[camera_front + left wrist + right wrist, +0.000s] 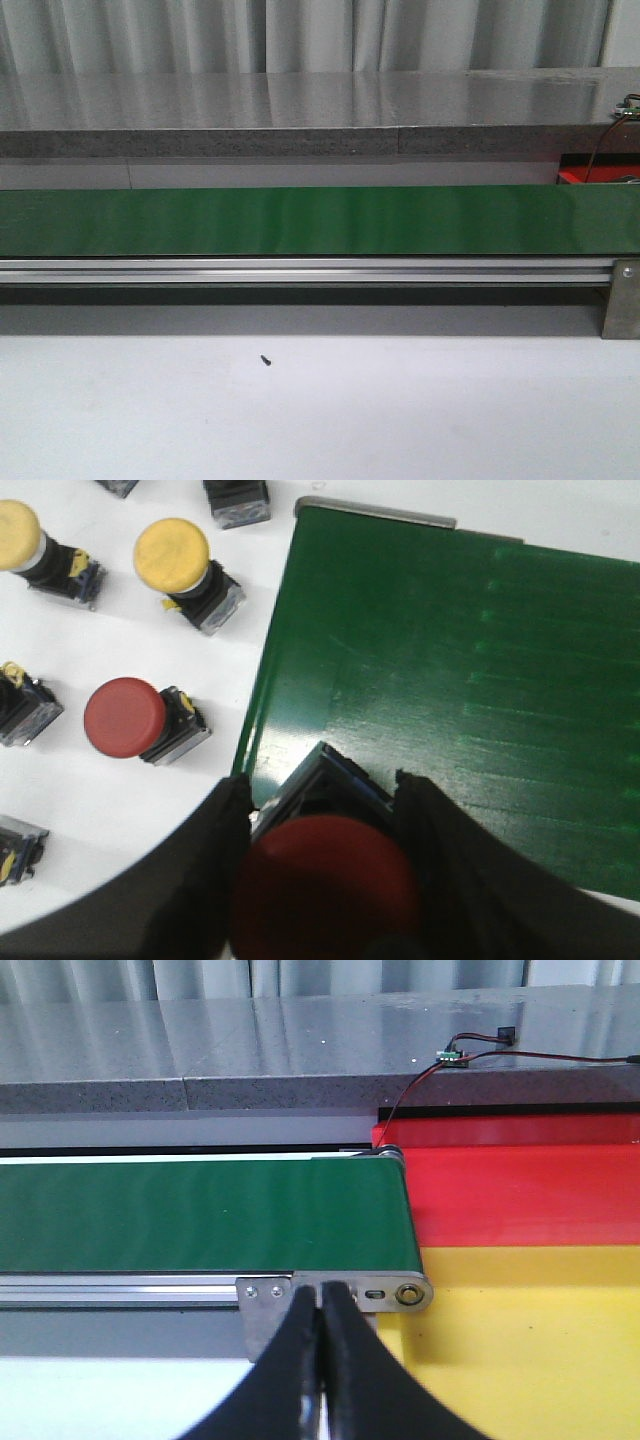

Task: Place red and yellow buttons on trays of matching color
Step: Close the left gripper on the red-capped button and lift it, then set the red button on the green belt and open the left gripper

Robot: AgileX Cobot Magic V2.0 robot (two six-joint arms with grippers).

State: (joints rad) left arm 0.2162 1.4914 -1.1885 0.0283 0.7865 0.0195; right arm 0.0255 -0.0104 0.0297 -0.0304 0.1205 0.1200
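A: Where's the red mushroom-head push button (322, 880)?

B: Gripped between the left gripper's (322, 810) jaws, over the near edge of the green conveyor belt (450, 680).

A: How to do it well?

B: Lower it upright onto the belt, then release. The right gripper (322, 1305), jaws pressed together and empty, waits by the red tray (520, 1185) and yellow tray (540, 1340).

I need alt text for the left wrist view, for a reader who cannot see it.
The left gripper holds a red button above the edge of a green conveyor belt. Beside the belt, on a white table, lie a loose red button and two yellow buttons.
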